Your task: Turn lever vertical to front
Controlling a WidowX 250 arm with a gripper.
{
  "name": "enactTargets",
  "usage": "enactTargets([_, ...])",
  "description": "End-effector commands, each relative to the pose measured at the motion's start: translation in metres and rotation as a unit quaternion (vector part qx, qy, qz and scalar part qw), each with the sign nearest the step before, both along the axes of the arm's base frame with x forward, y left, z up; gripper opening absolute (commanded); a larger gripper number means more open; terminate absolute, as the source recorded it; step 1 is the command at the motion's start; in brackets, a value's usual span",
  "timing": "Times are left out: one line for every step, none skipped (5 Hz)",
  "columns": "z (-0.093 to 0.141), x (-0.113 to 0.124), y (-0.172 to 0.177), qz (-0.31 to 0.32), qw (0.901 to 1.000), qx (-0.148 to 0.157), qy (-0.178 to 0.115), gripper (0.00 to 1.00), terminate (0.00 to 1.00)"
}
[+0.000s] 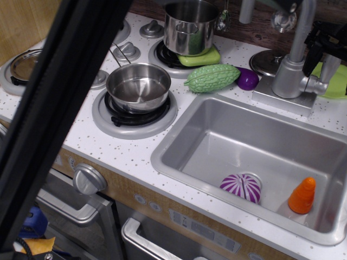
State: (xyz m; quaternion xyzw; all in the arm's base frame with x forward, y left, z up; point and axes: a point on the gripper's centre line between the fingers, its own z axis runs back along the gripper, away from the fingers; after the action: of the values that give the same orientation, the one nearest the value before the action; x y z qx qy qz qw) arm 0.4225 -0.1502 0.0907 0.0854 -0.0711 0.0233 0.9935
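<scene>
The lever (317,85) is a short silver-grey stub with a rounded tip. It sticks out to the right from the thick faucet body (286,76) at the back right of the counter. My black gripper (321,68) hangs just above the lever, beside the faucet body. Its two fingers stand apart, one on each side above the stub, and hold nothing. I cannot tell whether a finger touches the lever. The thin spout pipe (301,27) rises behind and left of the gripper.
The sink (217,130) holds a purple-and-white striped ball (241,187) and an orange cone-shaped toy (302,196). A green gourd (212,78), a purple toy (248,79), two pots (138,86) (191,26) and a green plate (339,81) are nearby. A black bar (59,108) blocks the left.
</scene>
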Motion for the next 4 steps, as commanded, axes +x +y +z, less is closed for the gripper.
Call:
enactTargets([0.0, 0.0, 0.0, 0.0, 1.0, 0.0, 0.0, 1.0, 0.0])
enactTargets([0.003, 0.006, -0.001, -0.007, 0.9992, 0.015, -0.037, 1.0, 0.0])
enactTargets([0.01, 0.017, -0.003, -0.02, 0.9967, 0.039, -0.068, 1.0, 0.0])
enactTargets([0.018, 0.023, -0.005, -0.022, 0.9946, 0.043, -0.092, 1.0, 0.0])
